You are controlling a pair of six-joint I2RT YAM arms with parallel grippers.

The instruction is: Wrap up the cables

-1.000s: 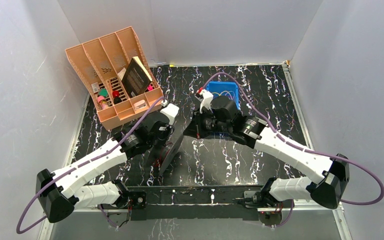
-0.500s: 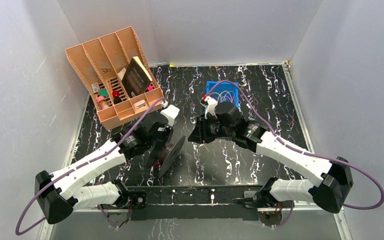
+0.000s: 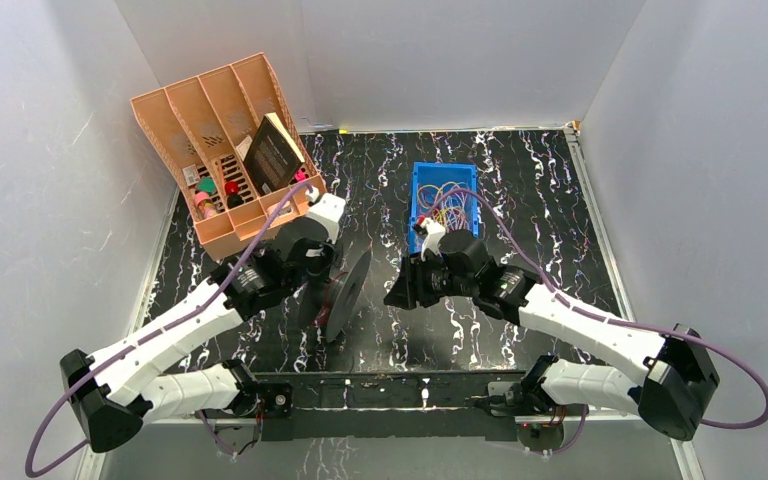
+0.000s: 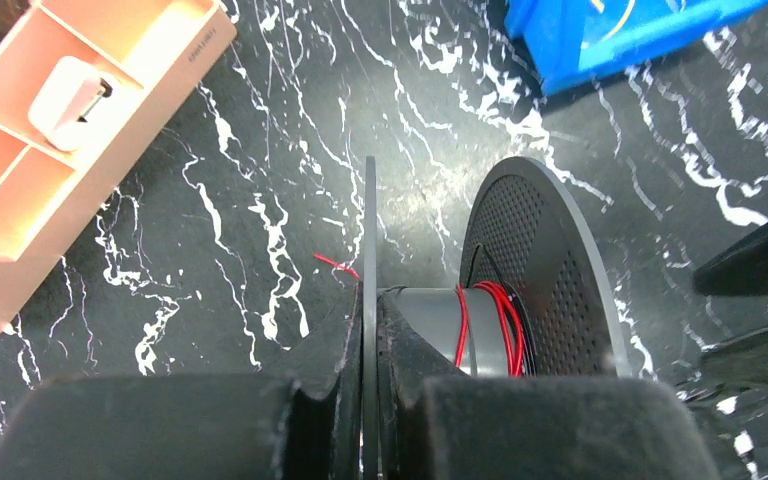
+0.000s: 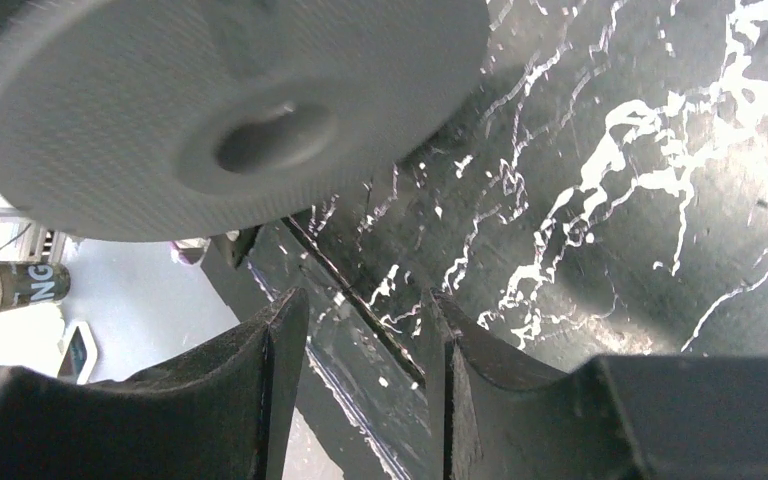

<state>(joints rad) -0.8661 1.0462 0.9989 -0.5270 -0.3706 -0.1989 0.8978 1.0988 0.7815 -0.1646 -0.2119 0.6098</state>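
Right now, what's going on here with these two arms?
The left gripper is clamped on one flange of a grey spool, holding it on edge. A few turns of red cable sit on its hub, with a loose end sticking out. The right gripper is open and empty, facing the spool's other flange without touching it. More coloured cables lie in the blue bin behind it.

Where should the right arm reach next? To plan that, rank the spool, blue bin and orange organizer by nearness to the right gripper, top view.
From the right gripper:
1. Spool, just to its left.
2. Blue bin, beyond it toward the back wall.
3. Orange organizer, at the far left corner.
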